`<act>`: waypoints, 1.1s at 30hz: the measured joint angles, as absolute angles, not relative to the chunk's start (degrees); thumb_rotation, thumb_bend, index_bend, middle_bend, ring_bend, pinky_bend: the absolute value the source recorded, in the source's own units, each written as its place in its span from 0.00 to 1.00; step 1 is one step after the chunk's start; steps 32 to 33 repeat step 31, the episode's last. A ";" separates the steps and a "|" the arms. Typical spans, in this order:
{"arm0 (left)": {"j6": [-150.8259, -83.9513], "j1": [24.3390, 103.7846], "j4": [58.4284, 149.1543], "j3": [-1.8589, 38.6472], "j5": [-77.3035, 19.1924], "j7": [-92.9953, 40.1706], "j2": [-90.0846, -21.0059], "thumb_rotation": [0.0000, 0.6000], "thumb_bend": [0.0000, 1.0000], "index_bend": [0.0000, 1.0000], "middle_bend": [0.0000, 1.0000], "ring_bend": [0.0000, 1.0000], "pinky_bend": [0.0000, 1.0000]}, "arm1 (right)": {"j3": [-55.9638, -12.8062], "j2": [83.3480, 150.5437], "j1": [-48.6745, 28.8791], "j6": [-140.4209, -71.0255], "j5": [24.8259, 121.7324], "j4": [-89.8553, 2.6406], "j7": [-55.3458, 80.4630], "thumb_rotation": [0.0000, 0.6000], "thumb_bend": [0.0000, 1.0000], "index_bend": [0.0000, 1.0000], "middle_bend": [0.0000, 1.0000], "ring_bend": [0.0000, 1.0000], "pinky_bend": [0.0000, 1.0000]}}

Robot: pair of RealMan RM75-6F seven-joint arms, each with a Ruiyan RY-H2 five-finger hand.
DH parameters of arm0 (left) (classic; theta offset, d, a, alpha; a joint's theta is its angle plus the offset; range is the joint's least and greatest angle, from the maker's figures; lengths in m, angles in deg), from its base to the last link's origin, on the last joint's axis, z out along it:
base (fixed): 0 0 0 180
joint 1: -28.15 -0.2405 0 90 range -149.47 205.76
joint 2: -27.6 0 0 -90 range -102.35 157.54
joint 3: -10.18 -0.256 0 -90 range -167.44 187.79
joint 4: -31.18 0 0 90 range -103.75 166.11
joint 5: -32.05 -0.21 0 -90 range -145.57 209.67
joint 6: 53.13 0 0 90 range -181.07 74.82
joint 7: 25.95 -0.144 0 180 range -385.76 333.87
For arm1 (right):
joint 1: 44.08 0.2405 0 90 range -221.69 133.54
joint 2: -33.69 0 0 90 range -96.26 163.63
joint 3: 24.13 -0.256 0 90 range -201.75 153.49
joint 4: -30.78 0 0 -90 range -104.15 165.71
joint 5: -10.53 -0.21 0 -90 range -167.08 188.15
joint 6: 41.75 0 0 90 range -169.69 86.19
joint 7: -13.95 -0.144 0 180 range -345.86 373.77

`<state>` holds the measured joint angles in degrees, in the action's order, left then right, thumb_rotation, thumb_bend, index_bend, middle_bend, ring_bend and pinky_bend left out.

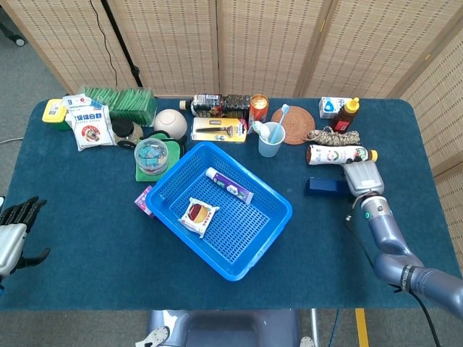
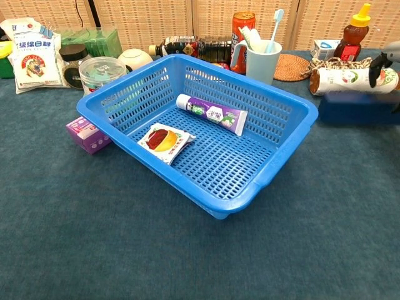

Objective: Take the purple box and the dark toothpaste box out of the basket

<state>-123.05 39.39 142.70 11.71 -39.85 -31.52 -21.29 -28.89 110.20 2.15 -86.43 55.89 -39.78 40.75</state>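
The dark toothpaste box (image 1: 325,186) lies low over the table right of the blue basket (image 1: 281,215), just in front of a white-labelled bottle with a yellow cap. My right hand (image 1: 362,177) grips its right end. In the chest view the box (image 2: 356,108) is blurred at the right edge, with a dark finger (image 2: 377,66) of my right hand above it. The purple box (image 1: 144,202) sits on the table against the basket's left wall, also seen in the chest view (image 2: 87,134). My left hand (image 1: 16,230) hangs at the lower left edge, fingers spread, holding nothing.
The basket (image 2: 294,100) holds a toothpaste tube (image 2: 211,114) and a snack packet (image 2: 164,140). Behind it stand a cup with a toothbrush (image 1: 271,139), a round tub (image 1: 151,153), bottles and packets. The white-labelled bottle lies near my right hand.
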 measured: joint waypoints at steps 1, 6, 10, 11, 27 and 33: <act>-122.93 39.41 142.67 11.70 -39.91 -31.18 -21.23 1.00 0.27 0.00 0.00 0.00 0.00 | -28.91 109.86 2.24 -85.64 55.57 -40.39 40.82 1.00 0.00 0.00 0.00 0.00 0.14; -122.78 39.34 142.38 11.64 -40.51 -29.73 -20.61 1.00 0.27 0.00 0.00 0.00 0.00 | -29.30 107.77 2.35 -86.47 53.16 -44.33 42.24 1.00 0.00 0.00 0.00 0.00 0.09; -123.16 39.05 142.40 11.44 -41.12 -29.32 -20.32 1.00 0.27 0.00 0.00 0.00 0.00 | -30.12 104.47 1.28 -91.16 53.19 -50.72 42.02 1.00 0.00 0.00 0.00 0.00 0.07; -123.40 38.91 142.43 11.37 -41.32 -29.31 -20.26 1.00 0.27 0.00 0.00 0.00 0.00 | -30.42 103.12 0.57 -93.11 53.92 -52.91 41.44 1.00 0.00 0.00 0.00 0.00 0.07; -131.39 34.46 141.46 9.20 -47.78 -30.55 -22.55 1.00 0.23 0.00 0.00 0.00 0.00 | -25.48 94.54 -21.58 -125.79 88.40 -62.05 20.35 1.00 0.00 0.00 0.00 0.00 0.03; -133.01 33.46 139.12 8.52 -50.81 -28.70 -23.66 1.00 0.23 0.00 0.00 0.00 0.00 | -22.39 97.92 -27.36 -130.55 93.71 -56.23 15.76 1.00 0.00 0.00 0.00 0.00 0.03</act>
